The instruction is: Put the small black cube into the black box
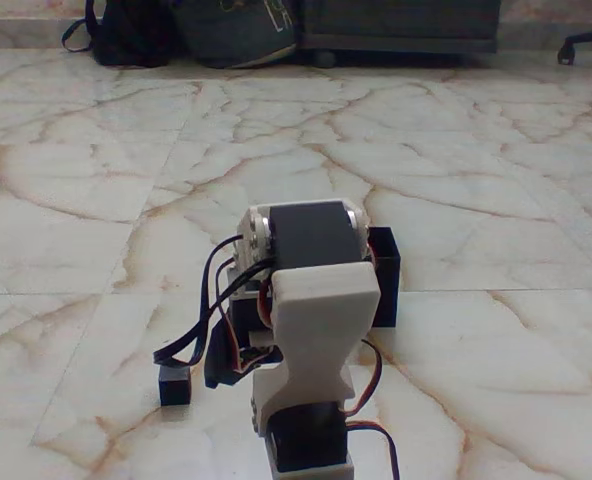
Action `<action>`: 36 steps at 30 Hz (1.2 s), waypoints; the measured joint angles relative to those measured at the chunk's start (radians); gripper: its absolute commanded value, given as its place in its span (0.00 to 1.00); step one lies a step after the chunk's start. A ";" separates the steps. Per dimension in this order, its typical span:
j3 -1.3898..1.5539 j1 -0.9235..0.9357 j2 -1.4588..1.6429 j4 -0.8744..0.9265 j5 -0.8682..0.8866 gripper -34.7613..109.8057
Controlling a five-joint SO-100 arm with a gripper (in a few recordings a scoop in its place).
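The small black cube (174,385) sits on the marble floor at the lower left of the white arm. The black box (385,277) stands on the floor behind the arm's right side, with its left part hidden by the arm's upper servo. My gripper (222,352) points down and away from the camera, just right of the cube. Only a dark finger part of it shows past the arm's white link. The link hides how the jaws stand, and nothing shows between them.
Marble floor (96,200) stretches wide to the left, right and back. Dark bags (186,30) and a low piece of furniture (396,25) line the far edge, and a chair's foot (586,45) is at the top right. Black and red cables (201,320) loop at the arm's left.
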 measured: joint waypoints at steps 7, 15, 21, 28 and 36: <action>-0.333 -0.114 -0.391 -0.052 0.190 0.31; -0.663 -0.212 -0.767 -0.100 0.413 0.31; -0.907 -0.222 -1.023 -0.163 0.499 0.31; -0.979 -0.213 -1.135 -0.150 0.598 0.31; -1.046 -0.215 -1.233 -0.160 0.598 0.30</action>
